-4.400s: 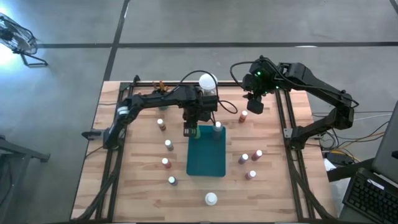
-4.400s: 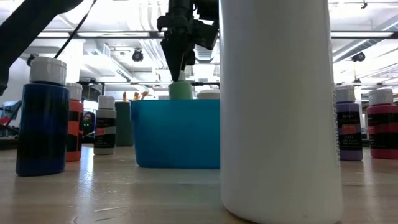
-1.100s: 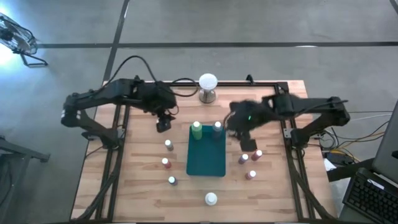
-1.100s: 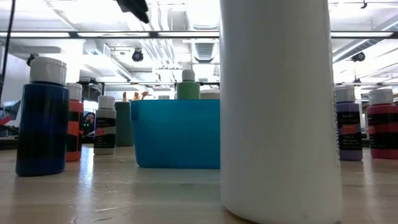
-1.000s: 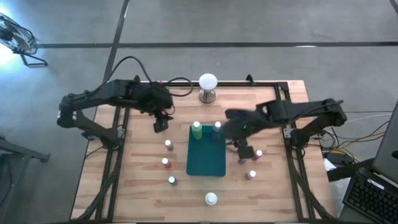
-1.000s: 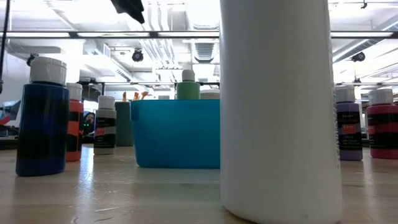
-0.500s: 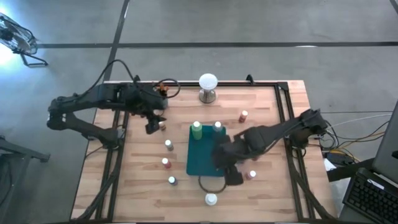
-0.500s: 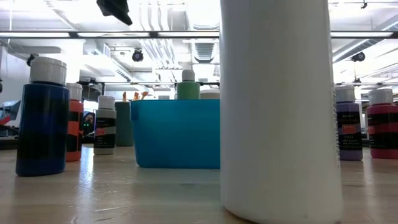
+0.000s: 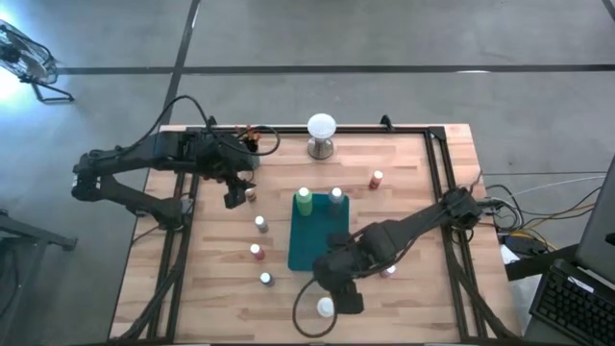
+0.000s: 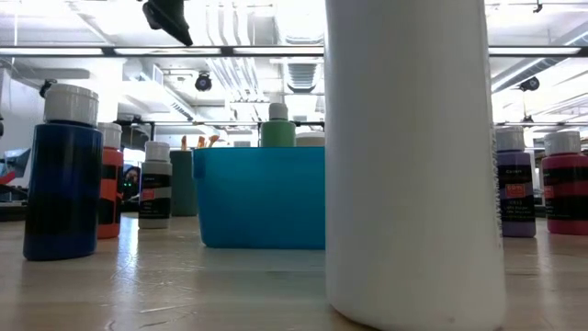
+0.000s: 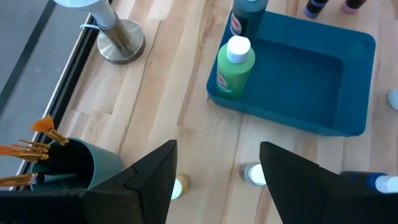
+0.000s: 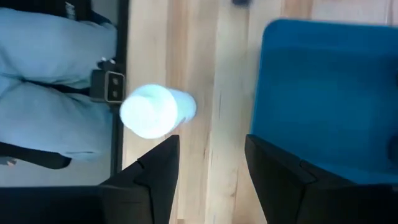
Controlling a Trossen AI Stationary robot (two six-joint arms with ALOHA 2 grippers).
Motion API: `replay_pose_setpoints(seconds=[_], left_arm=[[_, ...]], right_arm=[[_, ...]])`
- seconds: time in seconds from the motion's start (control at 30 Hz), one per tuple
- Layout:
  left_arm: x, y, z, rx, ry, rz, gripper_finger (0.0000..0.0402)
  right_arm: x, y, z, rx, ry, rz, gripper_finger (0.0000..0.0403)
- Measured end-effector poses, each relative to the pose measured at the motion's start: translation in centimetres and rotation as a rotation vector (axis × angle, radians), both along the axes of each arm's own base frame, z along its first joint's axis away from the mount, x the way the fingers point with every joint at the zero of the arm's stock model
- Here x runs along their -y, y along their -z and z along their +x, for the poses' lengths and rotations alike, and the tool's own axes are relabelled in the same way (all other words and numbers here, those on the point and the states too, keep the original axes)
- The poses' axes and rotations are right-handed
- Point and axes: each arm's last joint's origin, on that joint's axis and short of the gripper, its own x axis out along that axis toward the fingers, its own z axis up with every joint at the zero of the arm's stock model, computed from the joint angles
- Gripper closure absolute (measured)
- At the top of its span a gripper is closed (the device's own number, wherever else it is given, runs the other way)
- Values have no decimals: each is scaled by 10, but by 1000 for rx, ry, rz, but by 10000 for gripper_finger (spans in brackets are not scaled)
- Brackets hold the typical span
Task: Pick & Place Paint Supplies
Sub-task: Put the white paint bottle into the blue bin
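Paint bottles stand upright on the wooden table around a teal tray (image 9: 319, 240). A green bottle (image 9: 304, 199) and a darker one (image 9: 336, 196) stand in the tray's far end. A white bottle (image 9: 326, 308) stands near the front edge. My right gripper (image 9: 346, 300) hovers open just right of it, and in the right wrist view the white bottle (image 12: 155, 111) lies beside the fingers, not between them. My left gripper (image 9: 233, 197) is open above two small bottles (image 11: 252, 174) left of the tray. Brushes stand in a cup (image 11: 59, 163).
A white ball on a metal base (image 9: 320, 133) stands at the far edge. Small bottles (image 9: 256, 252) line the tray's left side; a red one (image 9: 376, 179) stands far right. In the low view the white bottle (image 10: 413, 156) blocks the middle, with a blue bottle (image 10: 64, 184) at left.
My right gripper has swept from the tray's right side toward the table's near edge, sinking a little and rolling, and now sits beside the white bottle. My left gripper has drawn back a little toward the table's left edge. The green bottle, held in my left gripper before, now stands free in the tray; no other bottle has moved.
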Motion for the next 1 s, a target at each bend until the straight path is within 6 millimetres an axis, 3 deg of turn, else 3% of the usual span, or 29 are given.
replay_pose_setpoints(seconds=[0.23,0.43,0.57,0.7,1.0], left_arm=[[1,-6,-1,99,73,70,168],[13,-2,-33,381,151,83,168],[14,10,-50,501,116,67,168],[15,28,-63,504,116,60,168],[15,77,-64,382,116,47,167]], right_arm=[[-10,1,1,-48,50,-5,222],[-19,-7,-8,-8,79,-26,239],[-18,-14,-8,12,114,9,250],[-20,-10,-5,7,115,9,258],[-20,-9,-5,14,100,6,242]])
